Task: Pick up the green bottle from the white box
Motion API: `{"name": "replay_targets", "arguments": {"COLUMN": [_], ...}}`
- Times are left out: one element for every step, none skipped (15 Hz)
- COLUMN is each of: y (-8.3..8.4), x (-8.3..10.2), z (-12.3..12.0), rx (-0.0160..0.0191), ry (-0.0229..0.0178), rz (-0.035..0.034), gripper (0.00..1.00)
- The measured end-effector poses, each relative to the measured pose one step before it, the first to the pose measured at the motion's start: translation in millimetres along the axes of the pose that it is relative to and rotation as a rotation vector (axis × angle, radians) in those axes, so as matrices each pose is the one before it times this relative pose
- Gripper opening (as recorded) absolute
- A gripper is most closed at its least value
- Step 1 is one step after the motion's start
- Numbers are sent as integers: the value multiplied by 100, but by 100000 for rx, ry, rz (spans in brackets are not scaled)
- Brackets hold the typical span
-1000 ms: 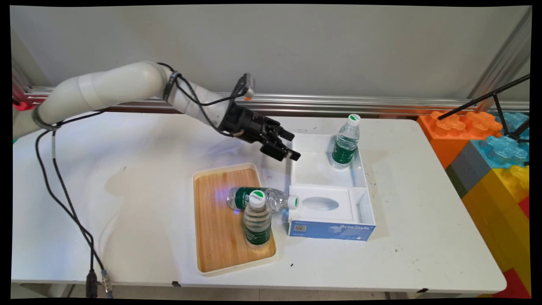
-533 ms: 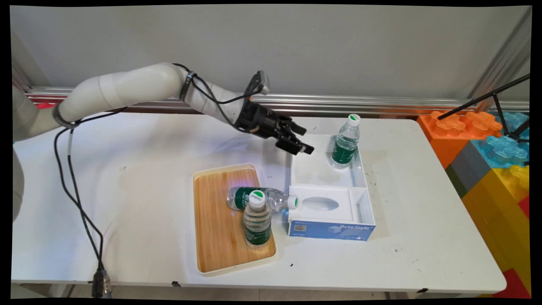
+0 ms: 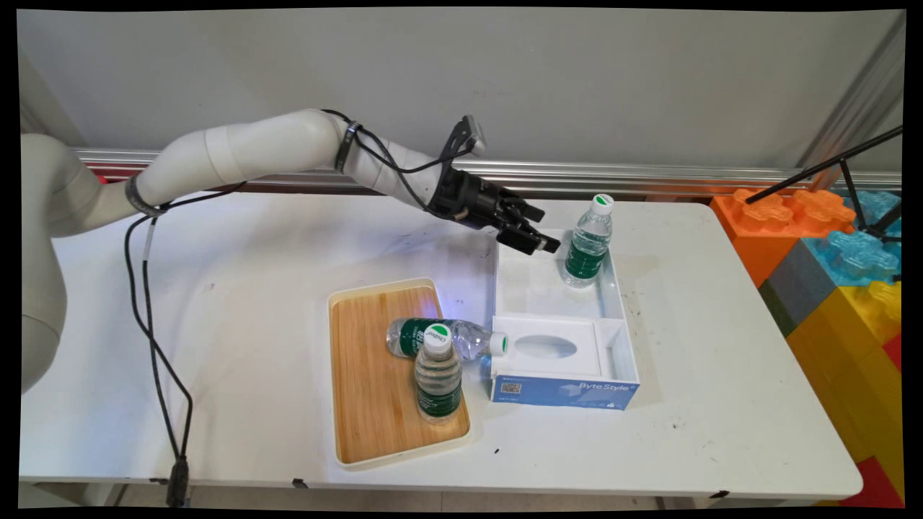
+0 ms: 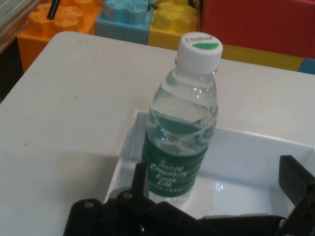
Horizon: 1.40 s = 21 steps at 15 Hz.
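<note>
The black claw (image 3: 539, 244) hangs tilted over the far left corner of a white box (image 3: 626, 339), its fingers spread apart and holding nothing. Just beside it, not touched, an upright bottle (image 3: 588, 241) stands in the box's far compartment: clear ribbed plastic, water inside, a green label round its lower half and a white cap with a green mark. In the hand view that same bottle (image 4: 181, 128) sits between the two dark fingers (image 4: 297, 179) but ahead of them.

The box is thin-walled and rectangular, with a blue front panel lettered ByteStyle; its near compartment carries a white insert (image 3: 549, 347) with an oval hole. To its left lies a wooden tray (image 3: 364, 375), a rounded rectangle with a pale cream rim and a grained plank floor. A second bottle (image 3: 438, 378) of the same kind stands upright on the tray's right side. A third bottle (image 3: 443, 337) lies on its side behind that one, its base on the tray and its cap touching the box's left wall.

The tabletop (image 3: 252, 360) is white, smooth and scuffed with small dark marks. Behind it runs an aluminium rail (image 3: 649, 176) below a plain grey wall. Large plastic building blocks (image 3: 829, 252), orange, blue, yellow and red, are stacked at the right.
</note>
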<state>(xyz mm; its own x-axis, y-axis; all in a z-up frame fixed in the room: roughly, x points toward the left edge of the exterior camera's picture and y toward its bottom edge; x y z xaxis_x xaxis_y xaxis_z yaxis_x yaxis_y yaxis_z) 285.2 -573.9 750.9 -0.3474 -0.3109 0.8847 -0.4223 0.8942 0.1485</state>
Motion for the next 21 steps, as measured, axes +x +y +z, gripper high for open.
{"name": "replay_targets", "arguments": {"y": [-30, -8, -8, -8, -20, -19, -33, -39, -51, -45, -58, -56, -44, -52, -58, -60, -57, -43, -67, -88, -75], "x": [104, 63, 60, 73, 69, 65, 25, 20, -9, -13, -30, -56, -22, -36, -25, -24, -8, 0, 1, -13, -3], "z": [370, 250, 266, 292, 333, 335, 273, 282, 268, 192, 278, 228, 192, 222, 222, 214, 191, 143, 192, 194, 195], "rx": [-187, -114, -146, -144, -160, -177, -106, -93, -56, -26, -68, -35, -47, -48, -45, -16, -22, -21, 0, 64, 7], "ry": [356, 257, 198, 289, 263, 209, 157, 137, 79, 49, 49, -5, 32, 28, 48, 60, 77, 20, 85, 88, 50], "rz": [30, 11, 17, 14, 24, 64, 61, 103, 109, 71, 131, 114, 107, 125, 111, 157, 101, 112, 96, 114, 79], "gripper": [100, 100, 100, 100, 100, 100, 100, 100, 100, 100, 100, 100, 100, 100, 100, 100, 100, 100, 100, 100, 100]}}
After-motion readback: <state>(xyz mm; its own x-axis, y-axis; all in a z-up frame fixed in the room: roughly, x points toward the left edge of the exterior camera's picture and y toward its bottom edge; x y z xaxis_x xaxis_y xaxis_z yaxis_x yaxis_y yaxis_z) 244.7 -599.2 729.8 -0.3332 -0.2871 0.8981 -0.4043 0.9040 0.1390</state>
